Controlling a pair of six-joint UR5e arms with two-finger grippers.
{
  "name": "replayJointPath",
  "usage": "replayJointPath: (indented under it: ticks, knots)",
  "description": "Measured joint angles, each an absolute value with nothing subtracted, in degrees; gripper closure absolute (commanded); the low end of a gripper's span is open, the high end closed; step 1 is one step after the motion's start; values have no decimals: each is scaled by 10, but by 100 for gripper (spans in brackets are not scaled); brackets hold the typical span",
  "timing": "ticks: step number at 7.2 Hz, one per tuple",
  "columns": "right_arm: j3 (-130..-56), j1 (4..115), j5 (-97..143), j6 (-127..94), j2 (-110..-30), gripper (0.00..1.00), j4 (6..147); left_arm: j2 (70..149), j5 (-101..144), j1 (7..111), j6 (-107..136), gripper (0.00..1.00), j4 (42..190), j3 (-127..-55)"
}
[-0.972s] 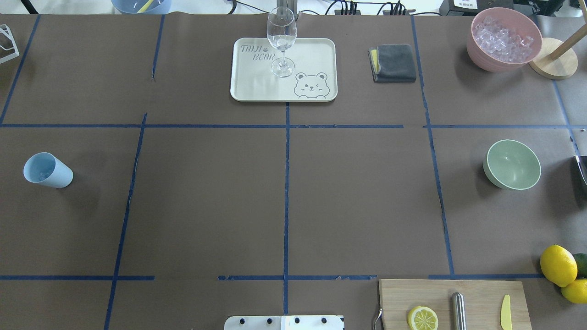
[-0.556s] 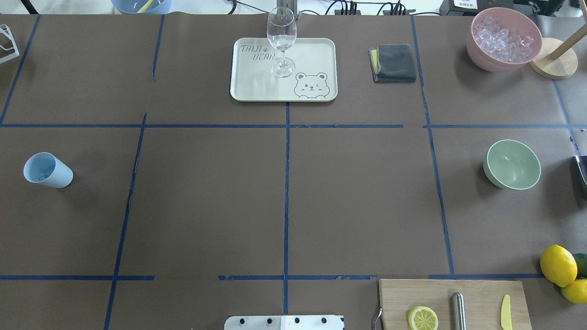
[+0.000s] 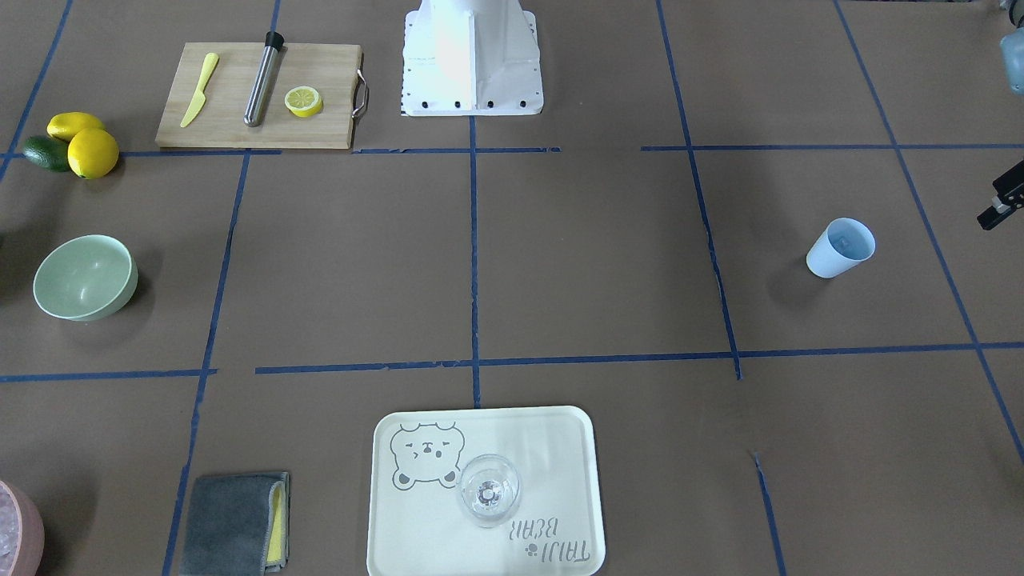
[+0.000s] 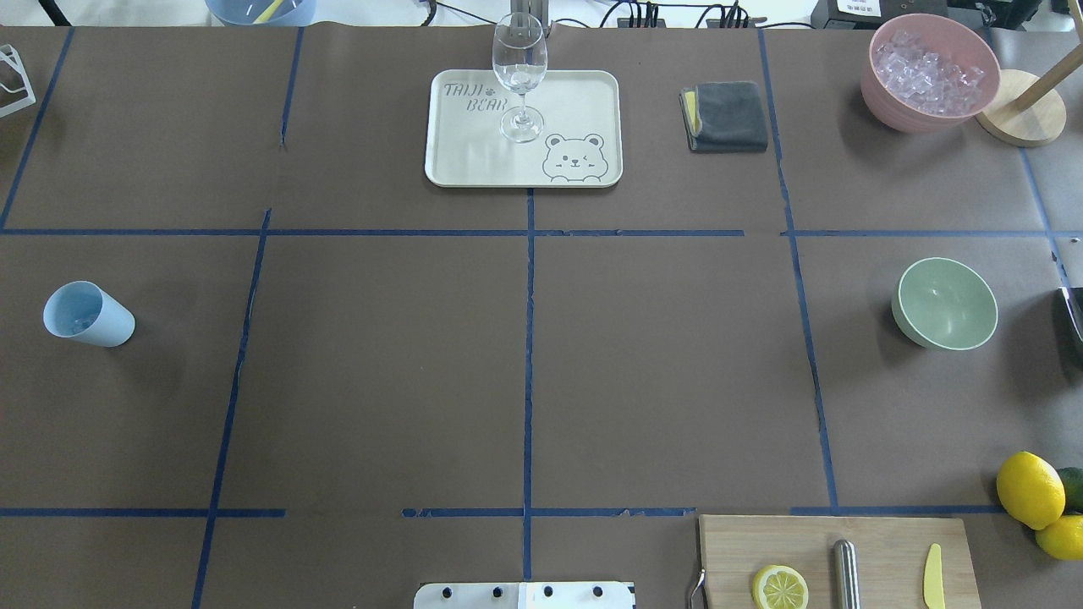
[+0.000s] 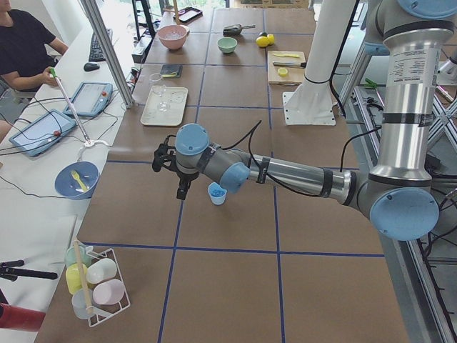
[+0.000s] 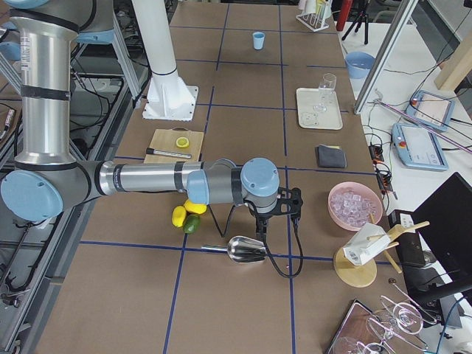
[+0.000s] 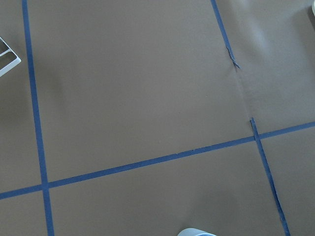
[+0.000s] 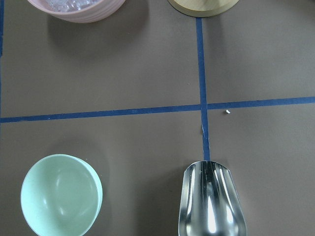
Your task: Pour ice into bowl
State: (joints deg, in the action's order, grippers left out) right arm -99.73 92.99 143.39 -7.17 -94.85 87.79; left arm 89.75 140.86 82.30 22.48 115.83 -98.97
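On the bench's [image 4: 381,381] right half stands the round pale mint-green bowl [image 4: 943,303]. Small clear ice cubes [image 4: 81,322], barely discernible, lie in the light blue cup [image 4: 88,314] far left. Left claw [image 5: 163,157] and right claw [image 6: 284,206]: grip state cannot be told.

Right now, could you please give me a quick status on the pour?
Left tool, right tool: state unreadable. Ice in blue cup; bowl empty. Nothing between them.

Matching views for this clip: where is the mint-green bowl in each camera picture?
Exterior front-facing: mint-green bowl far left, mid-height.
Overhead exterior: right side, mid-height.
Exterior left: far end, top centre.
Exterior right: not visible; the right arm may cover it.
Left wrist: not in it.
Right wrist: bottom left.
Shared landmark: pink bowl, missing only from the left wrist view.
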Motion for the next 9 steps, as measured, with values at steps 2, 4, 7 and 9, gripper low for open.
replayJointPath:
  ticks: [2, 4, 7, 9]
  knots:
    - [-996, 930, 1438, -78, -949, 0, 878, 839, 1365, 815, 310, 0, 1265, -1026]
    - [-997, 930, 1439, -86, -950, 0, 876, 766, 1281, 761, 358, 0, 1404, -1050]
    - [-998, 930, 1439, -89, -952, 0, 876, 715, 1175, 624, 471, 0, 1458, -1101]
    - [-995, 926, 1439, -94, -953, 0, 877, 683, 1076, 548, 502, 0, 1462, -1125]
